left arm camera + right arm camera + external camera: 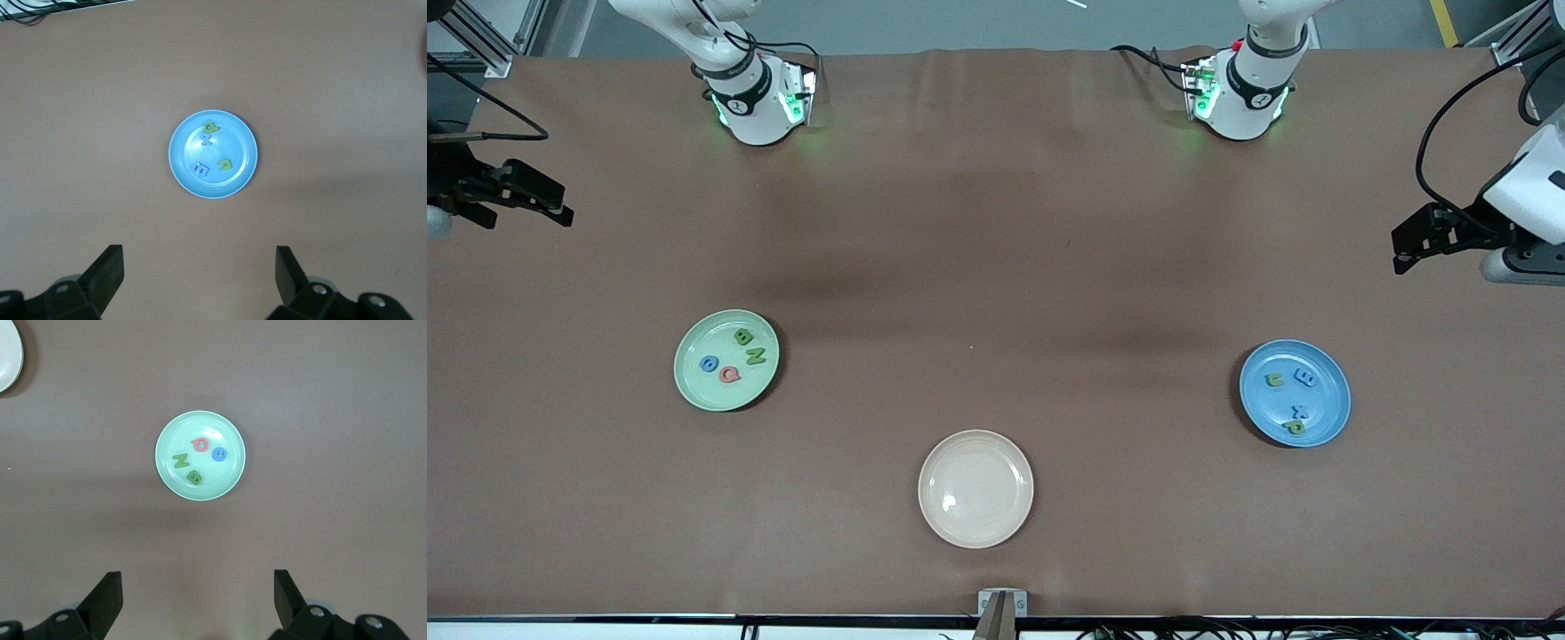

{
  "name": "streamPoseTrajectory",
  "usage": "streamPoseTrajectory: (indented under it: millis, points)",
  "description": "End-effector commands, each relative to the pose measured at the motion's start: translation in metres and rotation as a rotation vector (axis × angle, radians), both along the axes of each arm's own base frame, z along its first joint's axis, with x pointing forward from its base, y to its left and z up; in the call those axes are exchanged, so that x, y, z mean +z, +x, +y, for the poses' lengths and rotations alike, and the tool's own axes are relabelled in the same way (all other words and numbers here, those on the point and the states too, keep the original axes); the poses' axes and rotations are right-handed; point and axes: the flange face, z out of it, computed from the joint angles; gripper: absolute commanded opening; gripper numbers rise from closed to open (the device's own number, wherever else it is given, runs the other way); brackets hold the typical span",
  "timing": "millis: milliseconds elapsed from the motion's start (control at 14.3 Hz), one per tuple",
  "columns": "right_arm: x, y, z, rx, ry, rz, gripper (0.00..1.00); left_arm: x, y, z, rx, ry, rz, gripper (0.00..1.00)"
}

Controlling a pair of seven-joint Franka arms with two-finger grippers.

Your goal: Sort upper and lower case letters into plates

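Observation:
The pale mint green plate (696, 384) lies toward the right arm's end and holds green B (743, 337), green N (755, 356), blue G (709, 364) and red Q (730, 374). The blue plate (1330, 402) lies toward the left arm's end and holds green u (1274, 380), blue m (1305, 378), blue x (1301, 411) and green p (1294, 428). My right gripper (560, 206) is open and empty, high over its table end, and looks down on the mint plate (223, 482). My left gripper (1402, 251) is open and empty over its table end, above the blue plate (235, 181).
An empty cream-beige plate (975, 488) lies between the two plates, nearer to the front camera; its edge shows in the right wrist view (7, 360). The arm bases (756, 98) stand along the table's back edge.

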Motion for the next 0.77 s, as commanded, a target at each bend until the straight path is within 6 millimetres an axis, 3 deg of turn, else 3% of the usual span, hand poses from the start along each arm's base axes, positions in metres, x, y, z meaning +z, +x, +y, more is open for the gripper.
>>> streamPoseTrajectory:
  millis: [0, 139, 697]
  points:
    - [0.0, -0.002, 0.001, 0.008, -0.005, 0.004, 1.0, 0.01, -0.004, -0.003, -0.013, -0.002, 0.011, 1.0]
    - [0.0, -0.002, 0.0, 0.005, 0.002, 0.003, 1.0, 0.01, -0.006, -0.011, -0.02, 0.003, 0.017, 1.0]
    - [0.0, -0.002, 0.001, 0.008, 0.002, 0.003, 1.0, 0.01, -0.006, -0.014, -0.017, 0.01, 0.016, 1.0]
